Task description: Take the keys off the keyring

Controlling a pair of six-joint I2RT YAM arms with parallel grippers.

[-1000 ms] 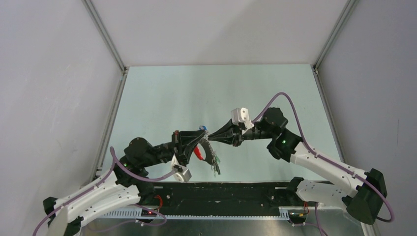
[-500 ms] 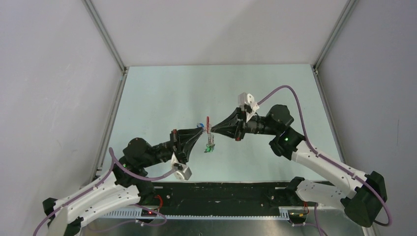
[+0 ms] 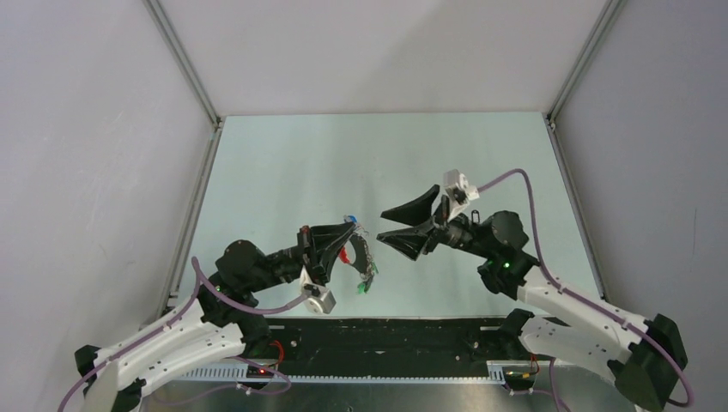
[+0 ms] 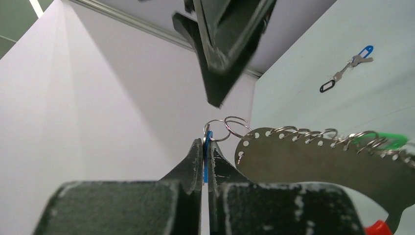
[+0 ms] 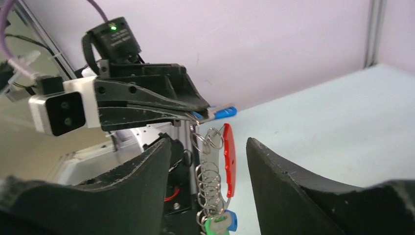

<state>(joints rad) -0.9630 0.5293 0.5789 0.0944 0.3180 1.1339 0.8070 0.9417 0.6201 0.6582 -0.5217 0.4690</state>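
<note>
Keyring (image 3: pixel 360 257): hangs in the air from my left gripper (image 3: pixel 352 226), above the table (image 3: pixel 283 172). The red band (image 5: pixel 228 152) runs along one side and a row of small rings (image 5: pixel 209 176) along the plate (image 4: pixel 318 161). Half a second ago it stood upright, stretched between both grippers; now it droops down and to the right, free of the right one.

Blue key (image 4: pixel 206 164): pinched flat between my left fingers (image 4: pixel 192 164), linked by two rings to the plate.

Green key (image 3: pixel 364 286): dangles at the low end.

Left gripper: pressed together on the blue key. The arm reaches forward and inward, its place unchanged.

Right gripper (image 3: pixel 384 225): it was closed at the keyring and has since drawn back to the right. Its fingers are now spread wide and hold nothing, tips pointed at the keyring, near it but apart. The arm is folded at the elbow, forearm angled inward.
</note>
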